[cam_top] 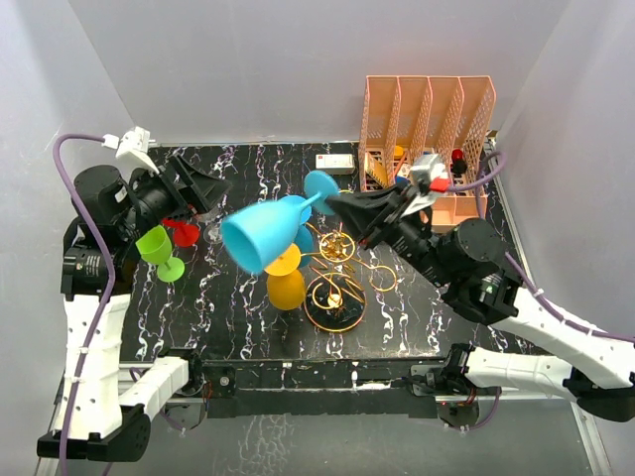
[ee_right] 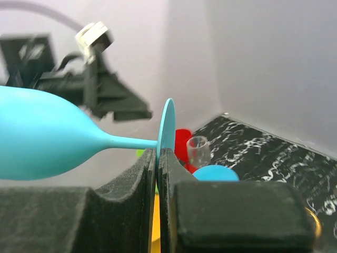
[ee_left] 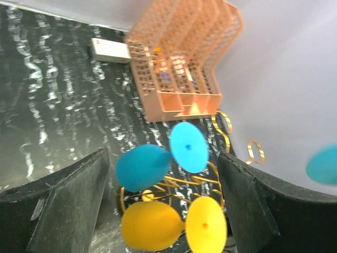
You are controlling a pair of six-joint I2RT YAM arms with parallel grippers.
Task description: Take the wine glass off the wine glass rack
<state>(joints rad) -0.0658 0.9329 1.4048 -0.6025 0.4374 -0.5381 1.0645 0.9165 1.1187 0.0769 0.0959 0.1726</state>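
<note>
Top external: right gripper [cam_top: 334, 204] pinches blue wine glass [cam_top: 263, 234] by its foot, clear of rack [cam_top: 335, 295]; left gripper [cam_top: 201, 191] gapes.

A: Bright blue wine glass [cam_top: 260, 235], gleaming gold wine glass rack [cam_top: 337, 246], yellow glass [cam_top: 287, 288]!
B: Counter [cam_top: 238, 317] is black, veined white. Peach-orange organizer [cam_top: 427, 109], lime green glass [cam_top: 156, 244], red glass [cam_top: 184, 233].

No text, label, brand, number or sign legible in any view, small marks seen on the white box [cam_top: 335, 161], too small from above and too blurred from the left wrist to be read
</note>
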